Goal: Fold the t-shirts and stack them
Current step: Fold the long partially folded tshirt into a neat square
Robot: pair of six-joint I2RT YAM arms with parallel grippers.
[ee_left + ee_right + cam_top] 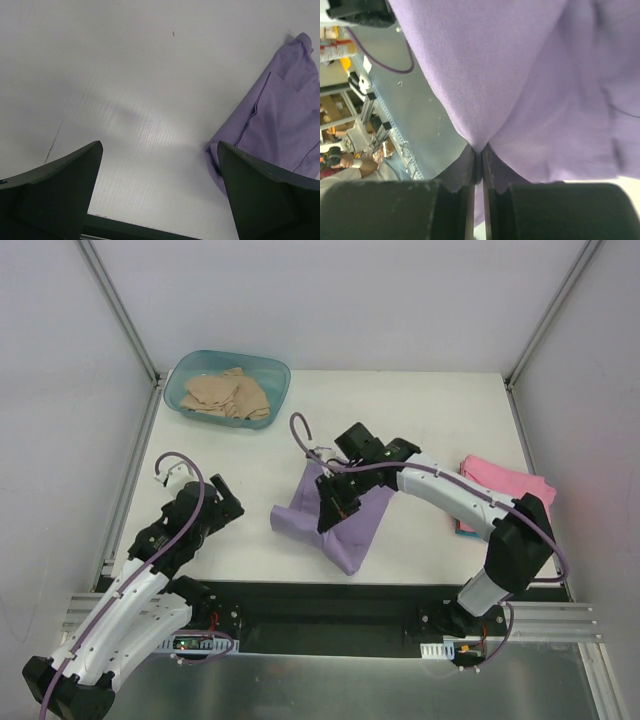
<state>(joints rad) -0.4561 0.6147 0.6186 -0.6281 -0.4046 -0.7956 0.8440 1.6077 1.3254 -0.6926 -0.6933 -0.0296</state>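
- Top external view: the soft lavender purple cloth t-shirt (345,520) lies partly folded at the middle of the white table (420,410), near the front edge, with the right gripper (335,508) down on top of it.
- Right wrist view settles the grip: the two dark fingers (460,175) are pressed together with a pinch of the lavender shirt (520,75) caught between them, the cloth hanging taut from that point.
- Over on the left, the left gripper (222,502) hovers above bare table, well apart from the cloth; its own camera shows the jaws spread wide and holding nothing, the lavender shirt's (280,125) edge off to its right.
- On the right side of the table, the pink cloth t-shirt (505,485) looks flat and squared off, so I'd call that one folded already.
- At the far left, the crumpled tan cloth t-shirt (228,395) sits in the teal plastic tub (275,375), untouched by either arm.
- My read: more than one shirt done, the lavender one mid-fold, the tan one not started, and a stack already begun at the right.
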